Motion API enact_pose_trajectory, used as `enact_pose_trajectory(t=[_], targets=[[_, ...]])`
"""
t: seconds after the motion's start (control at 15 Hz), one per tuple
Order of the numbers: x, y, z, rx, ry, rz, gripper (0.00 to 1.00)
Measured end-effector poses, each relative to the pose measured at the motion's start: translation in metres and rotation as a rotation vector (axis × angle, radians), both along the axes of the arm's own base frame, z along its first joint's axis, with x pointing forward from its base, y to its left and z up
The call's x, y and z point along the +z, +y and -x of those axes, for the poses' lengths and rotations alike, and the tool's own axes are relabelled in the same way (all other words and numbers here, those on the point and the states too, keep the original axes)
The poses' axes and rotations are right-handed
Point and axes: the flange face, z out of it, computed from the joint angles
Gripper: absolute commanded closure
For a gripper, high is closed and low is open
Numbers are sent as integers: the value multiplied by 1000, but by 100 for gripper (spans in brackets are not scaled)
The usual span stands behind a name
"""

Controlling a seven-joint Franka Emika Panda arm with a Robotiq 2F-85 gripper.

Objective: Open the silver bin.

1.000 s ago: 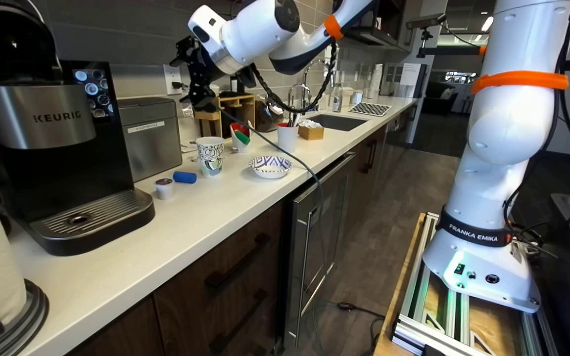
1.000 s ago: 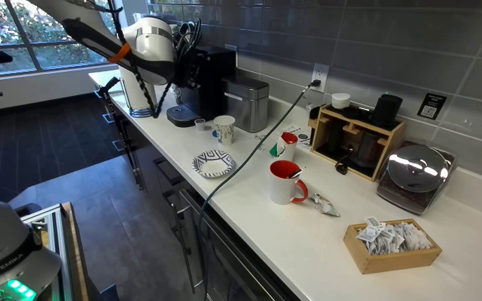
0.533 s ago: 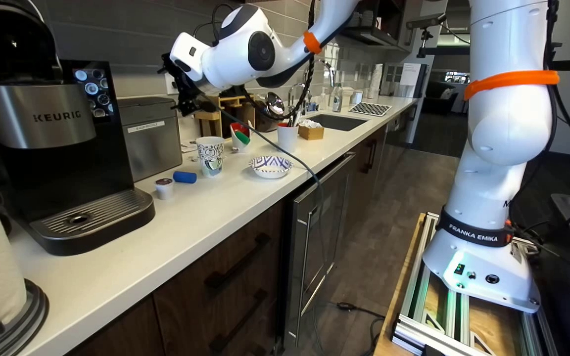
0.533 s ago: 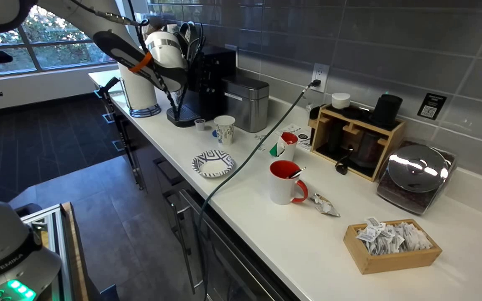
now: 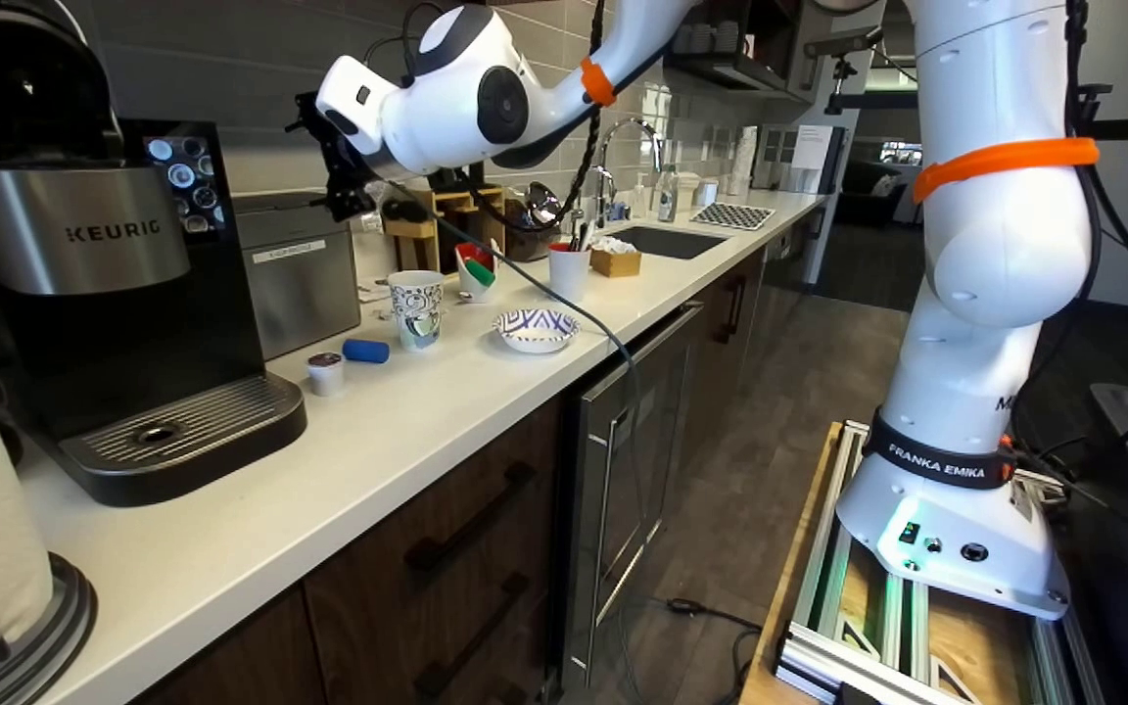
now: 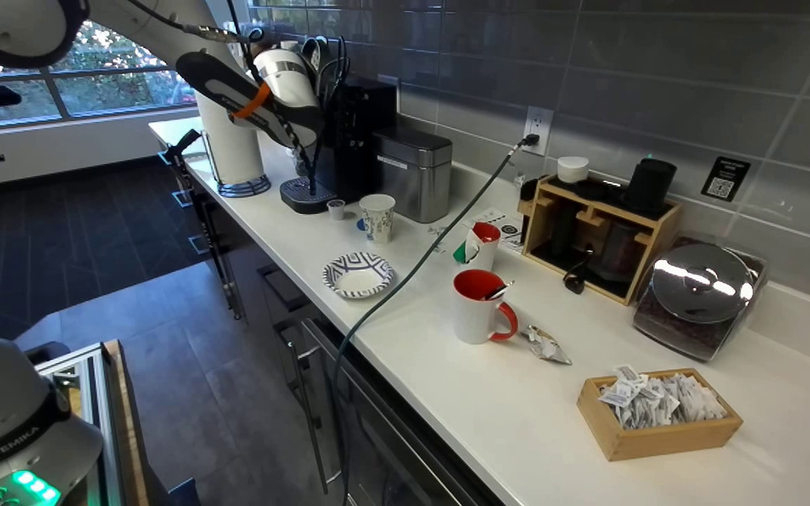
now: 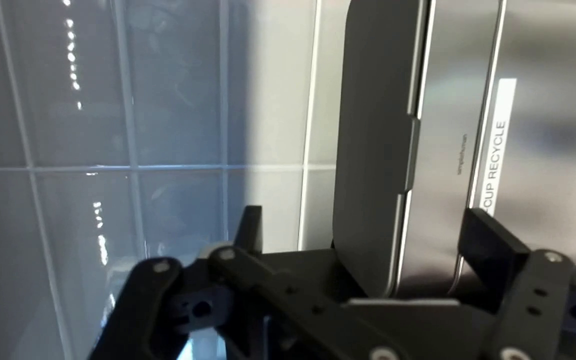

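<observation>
Silver in my wrist view, the bin (image 7: 458, 110) has its lid (image 7: 373, 145) down; with my end effector (image 7: 371, 234) spread wide and holding nothing, I should ease one fingertip (image 7: 488, 242) under the lip (image 7: 412, 155) at the lid's front edge and lift gently, without shoving the bin. Its front reads "simplehuman" and, on a label (image 7: 500, 135), "-CUP RECYCLE", the start hidden behind that fingertip. In both exterior views it stands on the counter (image 5: 378, 411) just beside the coffee machine (image 5: 114, 245), whose front, where it shows, says KEURIG; my base (image 5: 956, 514) says FRANKA EMIKA.

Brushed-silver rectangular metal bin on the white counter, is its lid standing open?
No, in an exterior view the dark-grey lid lies flat across the top of the bin.
</observation>
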Motion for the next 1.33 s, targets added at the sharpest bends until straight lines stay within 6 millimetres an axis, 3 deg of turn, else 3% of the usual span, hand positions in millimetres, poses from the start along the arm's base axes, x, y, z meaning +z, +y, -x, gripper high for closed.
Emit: enact_pose_trajectory(t=[0.33,0.67,0.93,1.33], targets=[[-15,5,-25,76,44,13,0],[-29,-15,-54,47,52,35,0],[-23,-25,-67,19,36,14,0],[-13,-23,-73,9,20,-11,0]])
